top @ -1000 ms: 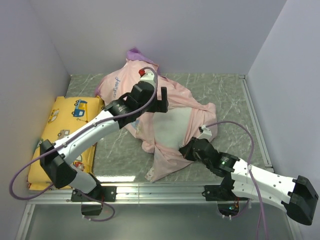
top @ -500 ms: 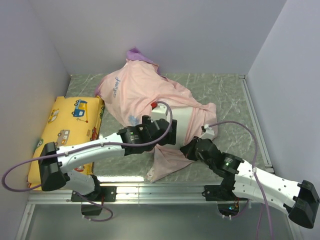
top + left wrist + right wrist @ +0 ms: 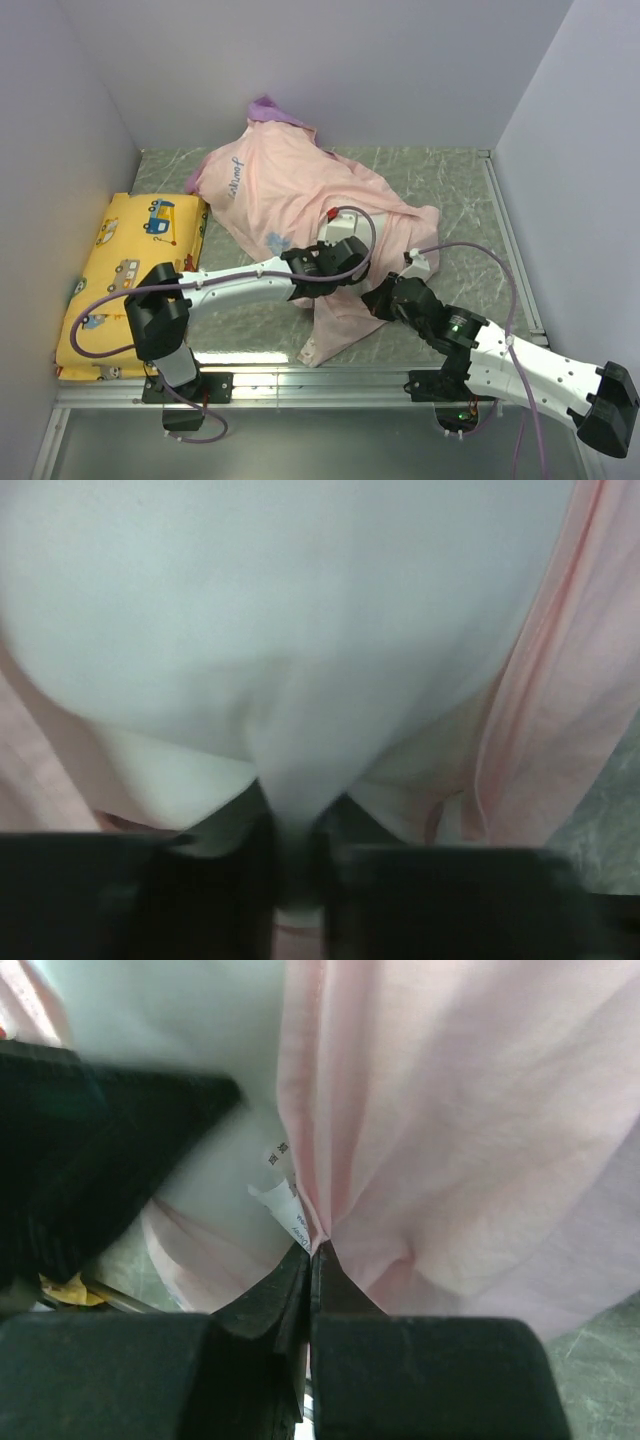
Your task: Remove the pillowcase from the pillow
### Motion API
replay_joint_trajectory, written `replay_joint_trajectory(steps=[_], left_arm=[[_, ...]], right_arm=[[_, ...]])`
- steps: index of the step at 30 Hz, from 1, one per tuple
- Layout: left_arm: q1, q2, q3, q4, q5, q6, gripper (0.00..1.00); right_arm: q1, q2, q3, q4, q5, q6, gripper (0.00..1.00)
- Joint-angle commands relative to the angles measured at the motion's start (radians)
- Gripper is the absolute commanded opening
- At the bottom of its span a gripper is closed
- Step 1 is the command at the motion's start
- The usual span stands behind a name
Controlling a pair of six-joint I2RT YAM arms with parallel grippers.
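The pillowcase (image 3: 290,190) lies inside out, pale pink, in a heap mid-table, and its purple side (image 3: 268,105) shows at the back. In the top view it partly hides the white pillow. My left gripper (image 3: 338,268) reaches into the near opening. In the left wrist view the left gripper (image 3: 295,850) is shut on a pinched fold of the white pillow (image 3: 280,600), with pink pillowcase (image 3: 570,680) beside it. My right gripper (image 3: 385,297) holds the near right hem. In the right wrist view the right gripper (image 3: 313,1250) is shut on gathered pillowcase (image 3: 460,1110), next to a white label (image 3: 278,1195).
A yellow vehicle-print cushion (image 3: 125,270) lies along the left wall. Grey walls close in the left, back and right sides. A loose pink flap (image 3: 335,325) hangs toward the table's near metal rail (image 3: 300,375).
My left arm swung from over the top of the pillowcase down to its near opening, and its jaws went from wide open to pinched on white pillow fabric. The right gripper barely moved.
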Motion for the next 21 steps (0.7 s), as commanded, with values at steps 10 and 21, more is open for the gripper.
replay_joint_trajectory(steps=[10, 21], left_arm=[[0.295, 0.073, 0.328, 0.1, 0.34, 0.09, 0.0], [0.42, 0.17, 0.638, 0.015, 0.521, 0.032, 0.0]], right_arm=[[0.003, -0.001, -0.08, 0.053, -0.026, 0.027, 0.0], [0.001, 0.055, -0.16, 0.108, 0.023, 0.071, 0.0]])
